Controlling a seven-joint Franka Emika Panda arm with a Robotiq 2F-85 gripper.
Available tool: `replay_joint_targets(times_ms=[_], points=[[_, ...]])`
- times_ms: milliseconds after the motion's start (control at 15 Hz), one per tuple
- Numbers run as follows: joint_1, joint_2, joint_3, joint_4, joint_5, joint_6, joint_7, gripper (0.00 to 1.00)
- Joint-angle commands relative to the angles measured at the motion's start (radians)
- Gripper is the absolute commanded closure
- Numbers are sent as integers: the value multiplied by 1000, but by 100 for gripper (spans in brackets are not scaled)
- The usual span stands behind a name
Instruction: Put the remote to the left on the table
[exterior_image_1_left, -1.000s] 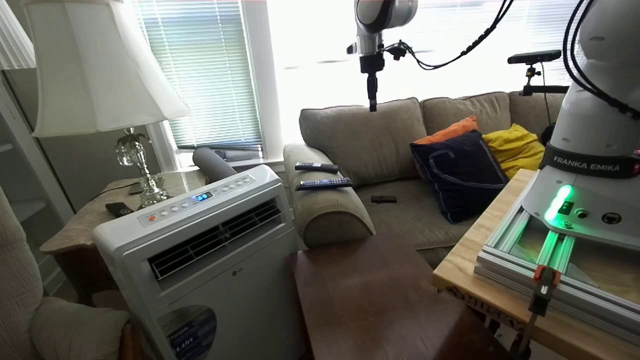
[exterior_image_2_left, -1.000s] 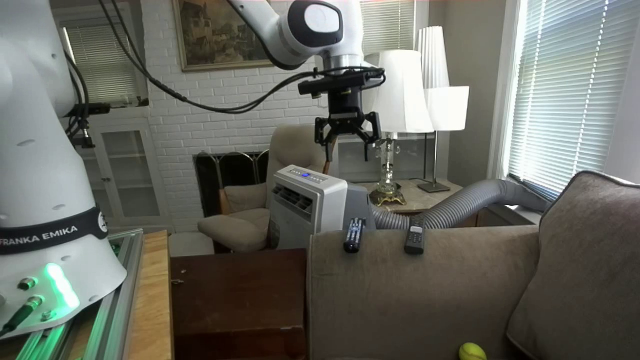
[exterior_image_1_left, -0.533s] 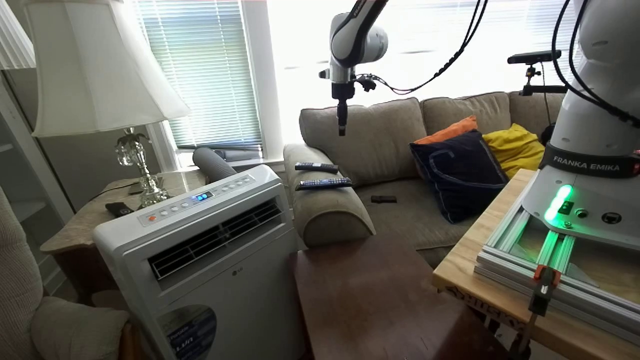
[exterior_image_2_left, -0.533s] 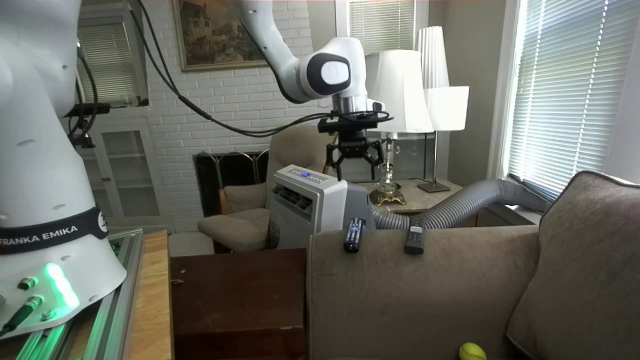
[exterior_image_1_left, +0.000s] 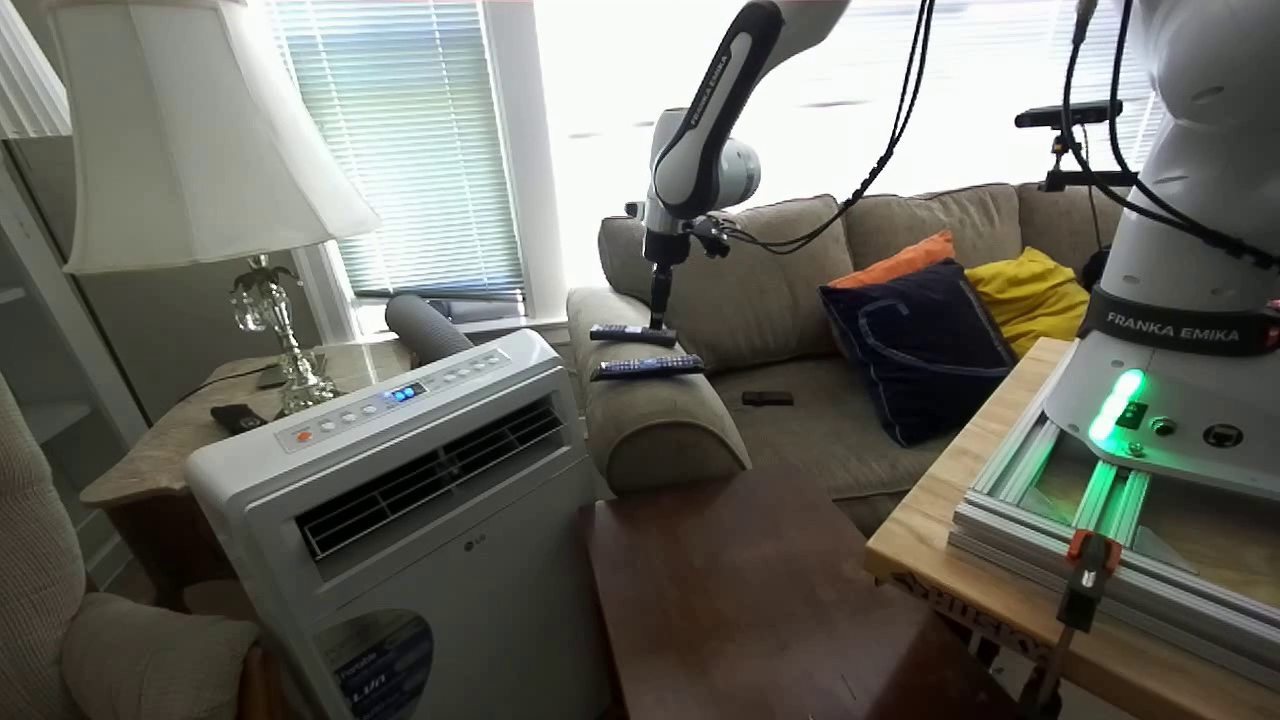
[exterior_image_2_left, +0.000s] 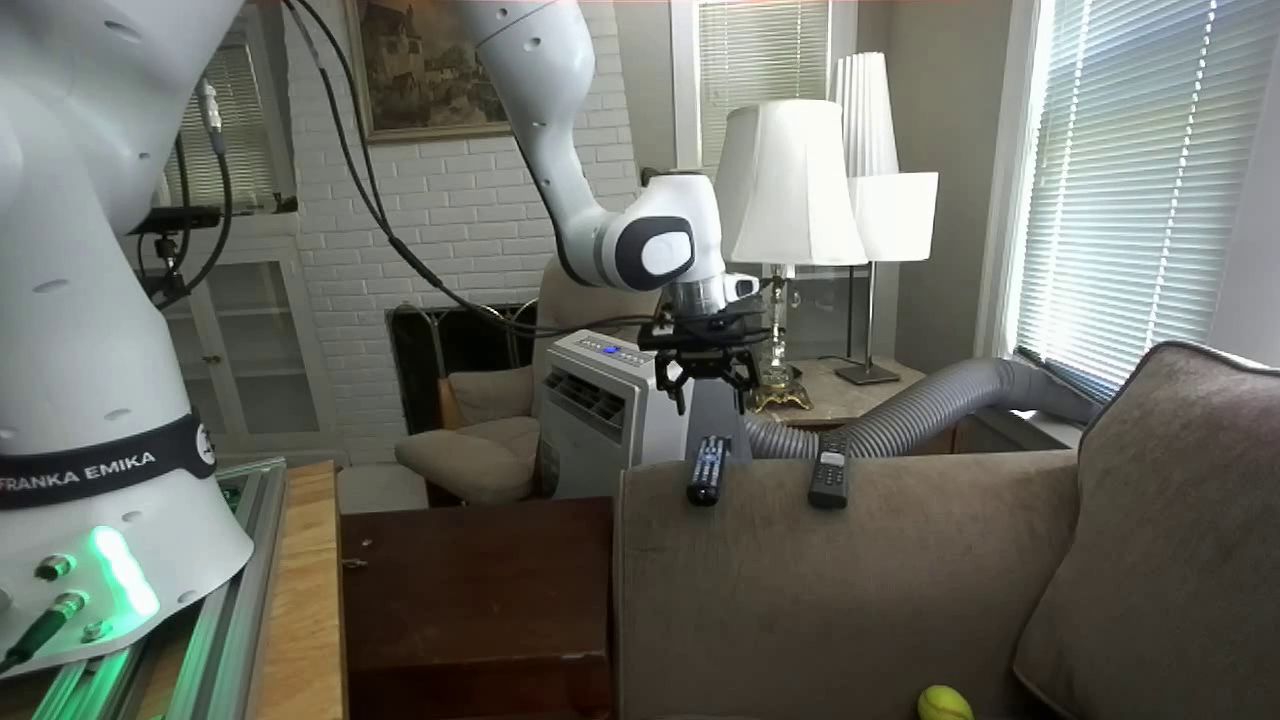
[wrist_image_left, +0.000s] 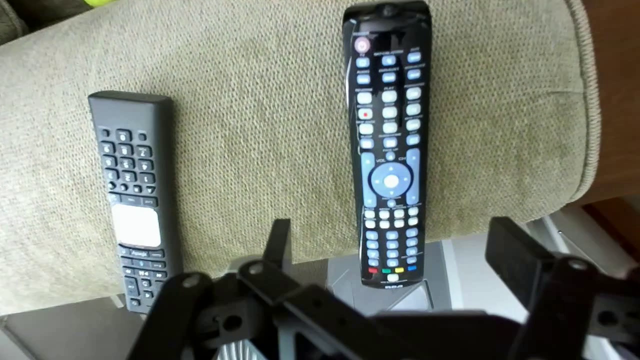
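Two remotes (wrist_image_left: 390, 145) (wrist_image_left: 137, 200) lie on one sofa arm (wrist_image_left: 265, 140) below one hand (exterior_image_2_left: 711, 408) spread wide.

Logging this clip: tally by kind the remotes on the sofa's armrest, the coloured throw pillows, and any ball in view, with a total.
Remotes: 2, the blue-ringed remote and the white-patched remote
Coloured throw pillows: 3, the orange pillow, the navy pillow and the yellow pillow
Yellow ball: 1
Total: 6
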Motion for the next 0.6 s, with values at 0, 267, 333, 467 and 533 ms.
replay_joint_targets(times_ms=[0, 267, 333, 467, 533], points=[[-23, 92, 30, 73, -12, 57, 64, 0], [-11, 168, 22, 138, -33, 87, 121, 0], [-7, 184, 18, 155, -39, 90, 132, 0], [-5, 209, 17, 177, -48, 84, 142, 0], [-5, 218, 18, 186, -52, 84, 142, 0]])
